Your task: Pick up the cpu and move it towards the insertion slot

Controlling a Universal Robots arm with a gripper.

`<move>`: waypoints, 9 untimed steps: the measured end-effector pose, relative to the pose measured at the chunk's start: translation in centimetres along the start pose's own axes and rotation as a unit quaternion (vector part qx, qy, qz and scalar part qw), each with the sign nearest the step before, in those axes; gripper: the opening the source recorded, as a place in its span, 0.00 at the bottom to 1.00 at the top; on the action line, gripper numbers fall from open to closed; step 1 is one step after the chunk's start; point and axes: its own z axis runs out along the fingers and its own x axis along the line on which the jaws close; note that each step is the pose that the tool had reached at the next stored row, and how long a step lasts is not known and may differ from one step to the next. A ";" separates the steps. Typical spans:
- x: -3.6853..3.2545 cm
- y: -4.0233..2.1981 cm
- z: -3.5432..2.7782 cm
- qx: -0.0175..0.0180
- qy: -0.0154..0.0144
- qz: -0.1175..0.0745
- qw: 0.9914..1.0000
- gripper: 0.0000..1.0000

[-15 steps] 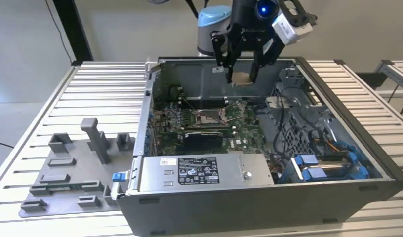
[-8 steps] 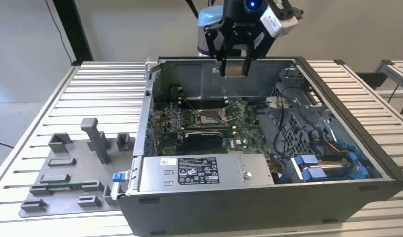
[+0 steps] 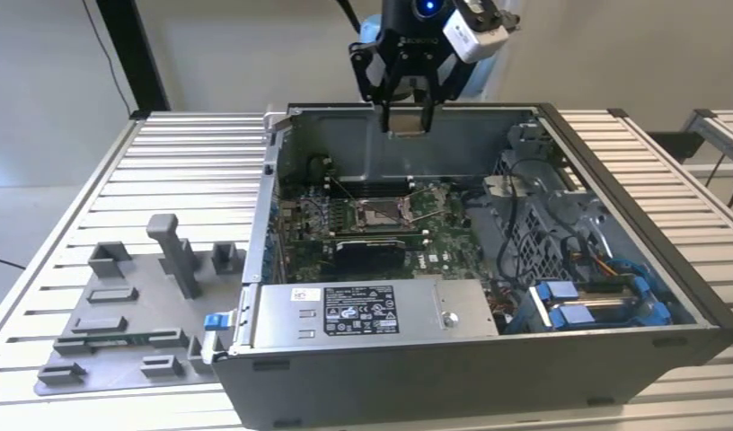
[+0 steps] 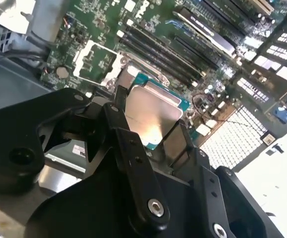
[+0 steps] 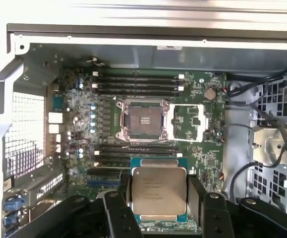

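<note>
My gripper hangs over the back wall of the open computer case, shut on the cpu. The cpu is a flat square chip with a pale silvery top, clamped by its two sides between the black fingers. In the second wrist view the cpu catches a bright glare. The insertion slot sits lower down on the green board, its shiny frame open around a tan pin grid, with the load plate flipped to one side. In the exterior view the insertion slot lies below and in front of the gripper.
The case walls rise around the board. A dark block lies just in front of the slot, and a power supply beyond it. A drive cage with blue parts and cables fill the exterior view's right. A grey fixture plate lies outside on the left.
</note>
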 end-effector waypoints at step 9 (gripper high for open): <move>0.19 2.38 0.45 0.000 0.000 0.000 1.000 0.00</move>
